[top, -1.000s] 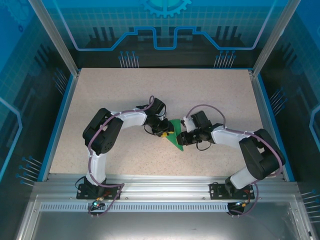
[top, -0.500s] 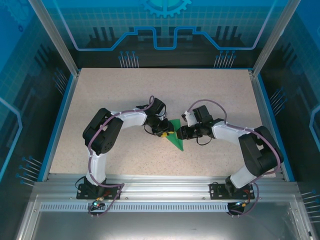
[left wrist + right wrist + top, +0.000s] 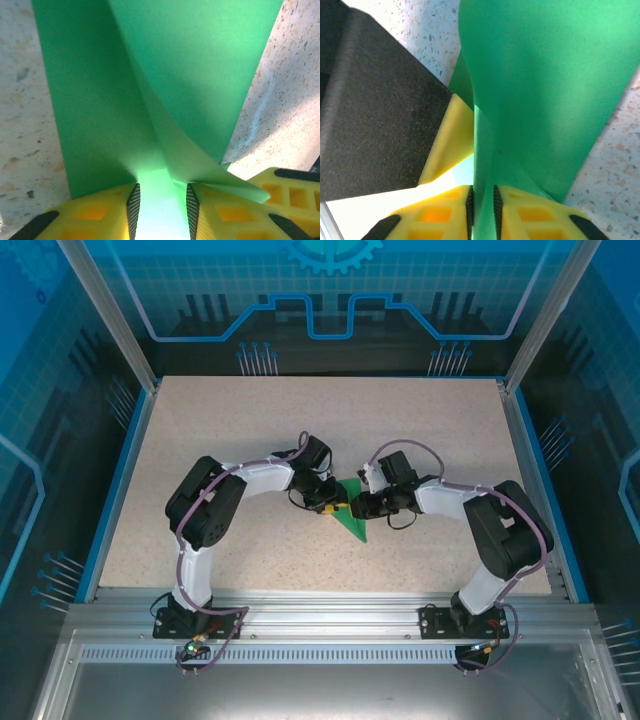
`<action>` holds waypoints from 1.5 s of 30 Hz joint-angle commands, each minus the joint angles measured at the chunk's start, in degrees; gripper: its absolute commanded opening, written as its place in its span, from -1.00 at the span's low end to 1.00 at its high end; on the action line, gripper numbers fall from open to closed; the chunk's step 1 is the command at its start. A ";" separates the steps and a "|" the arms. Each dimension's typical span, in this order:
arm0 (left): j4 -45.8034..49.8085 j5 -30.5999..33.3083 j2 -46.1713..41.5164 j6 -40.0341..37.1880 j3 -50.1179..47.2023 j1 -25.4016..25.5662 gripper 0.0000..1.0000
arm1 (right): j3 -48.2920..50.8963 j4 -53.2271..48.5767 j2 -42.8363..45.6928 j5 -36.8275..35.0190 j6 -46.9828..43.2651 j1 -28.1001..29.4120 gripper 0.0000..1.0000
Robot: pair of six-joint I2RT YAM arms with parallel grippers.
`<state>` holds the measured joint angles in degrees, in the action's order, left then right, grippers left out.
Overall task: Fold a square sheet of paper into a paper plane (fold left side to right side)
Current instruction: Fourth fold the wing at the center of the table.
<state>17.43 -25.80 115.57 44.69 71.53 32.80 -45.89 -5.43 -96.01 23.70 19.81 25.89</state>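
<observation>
Green paper plane [image 3: 351, 512], mid-fold on the desk [image 3: 250, 420], is between the parted jaws of both left gripper [image 3: 162, 210] and right gripper [image 3: 482, 210]; creasing likely follows.

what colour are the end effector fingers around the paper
Yellow fingers with black ribbed pads, clearest in the right wrist view, around the green paper.

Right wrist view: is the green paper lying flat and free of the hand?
No, the green paper stands up between the right hand's fingers.

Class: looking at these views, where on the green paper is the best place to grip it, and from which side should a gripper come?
Grip the raised flap along the paper centre, where it stands off the table. Come slanting down from either side, as the left gripper and right gripper do; the flat parts offer no edge.
</observation>
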 commanded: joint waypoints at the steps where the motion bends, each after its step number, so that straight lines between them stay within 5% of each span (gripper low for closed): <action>1: 1.47 0.31 1.41 -0.92 0.98 0.25 -0.30 | -1.57 0.52 -0.17 1.08 -0.06 0.65 -0.79; 6: 1.65 0.47 1.40 -1.11 0.76 0.30 -0.30 | -1.24 -0.10 0.82 0.77 -0.12 -0.13 -0.94; 45: 2.43 0.79 1.50 -1.62 0.59 0.32 -0.31 | -0.08 -1.00 -2.76 4.68 -1.34 -5.68 -0.92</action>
<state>17.54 -25.78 115.57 44.49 71.53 32.80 -45.76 -5.52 -97.58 27.64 19.44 21.56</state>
